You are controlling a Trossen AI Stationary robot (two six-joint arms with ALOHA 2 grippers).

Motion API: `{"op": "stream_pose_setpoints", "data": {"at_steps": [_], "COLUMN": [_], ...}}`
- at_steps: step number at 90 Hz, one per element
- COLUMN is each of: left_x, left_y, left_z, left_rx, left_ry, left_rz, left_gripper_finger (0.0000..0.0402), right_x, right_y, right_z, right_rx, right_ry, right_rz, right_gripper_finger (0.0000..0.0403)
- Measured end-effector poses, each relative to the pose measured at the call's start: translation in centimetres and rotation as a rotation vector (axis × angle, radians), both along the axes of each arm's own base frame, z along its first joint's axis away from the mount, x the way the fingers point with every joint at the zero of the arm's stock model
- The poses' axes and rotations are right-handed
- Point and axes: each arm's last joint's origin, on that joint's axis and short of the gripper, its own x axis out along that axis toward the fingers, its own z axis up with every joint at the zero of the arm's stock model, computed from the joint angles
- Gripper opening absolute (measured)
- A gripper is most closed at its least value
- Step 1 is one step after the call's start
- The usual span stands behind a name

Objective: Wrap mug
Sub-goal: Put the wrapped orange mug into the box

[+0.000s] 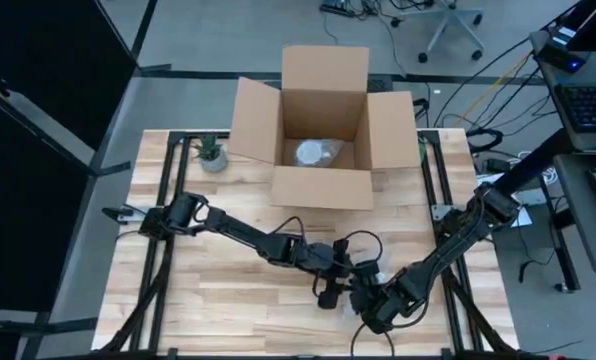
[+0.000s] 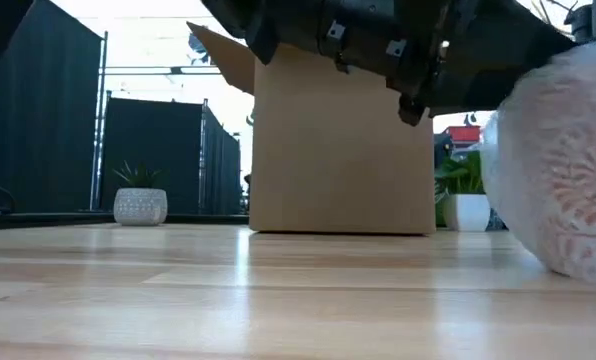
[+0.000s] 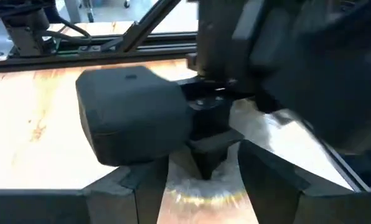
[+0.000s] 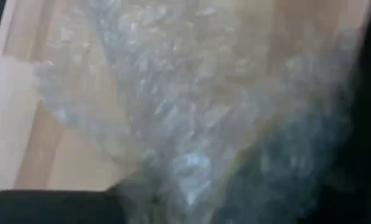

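Observation:
The mug is hidden inside a bundle of bubble wrap (image 2: pixel 568 160) that rests on the table near its front edge, right of centre; a pinkish pattern shows through the wrap. Both grippers meet over it. My left gripper (image 3: pixel 204 193) is open, with its fingers on either side of my right gripper's tip, just above the wrap (image 3: pixel 260 134). I cannot tell whether the left gripper touches the wrap. My right gripper (image 1: pixel 364 296) points down into the wrap (image 4: pixel 173 112), which fills its wrist view. My right gripper comes at the bundle from above, its tapered tip (image 3: pixel 207 163) pointing down into the bubble wrap's top (image 3: pixel 201 186). The fingers look shut on the wrap there, but the wrap hides the place of contact. The bundle's underside rests on the table.
An open cardboard box (image 1: pixel 323 135) stands at the far centre with a wrapped thing (image 1: pixel 313 152) inside. A small potted plant (image 1: pixel 211 153) stands at the far left. Bare wood lies to the left and near side of the arms.

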Motion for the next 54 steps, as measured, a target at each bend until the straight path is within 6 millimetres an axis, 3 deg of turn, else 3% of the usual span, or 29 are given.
{"op": "stream_pose_setpoints", "data": {"at_steps": [4,21,31,43,54], "left_x": [0.0,0.2,-0.4,-2.3,-4.9], "left_y": [-0.2,-1.1,-1.9,-3.7,-5.7], "left_z": [0.2,2.0,4.5,7.6,9.4], "left_rx": [-0.007,0.006,-0.006,0.014,0.093], "left_ry": [0.004,0.062,0.108,0.132,0.154], "left_rz": [0.008,0.006,0.013,0.037,0.103], "left_gripper_finger": [0.0183,0.0183,0.0183,0.0183,0.0183], "right_x": [0.0,-0.7,-1.5,-2.3,-3.3], "right_y": [0.0,0.6,1.2,2.7,4.0], "right_z": [0.0,0.8,2.4,6.2,8.3], "right_rx": [0.001,-0.001,-0.02,0.036,0.049], "right_ry": [0.0,-0.023,-0.004,-0.053,-0.058], "right_rz": [-0.003,-0.013,0.002,0.003,0.04], "right_gripper_finger": [0.0039,0.0037,0.0032,0.0031,0.003]}}
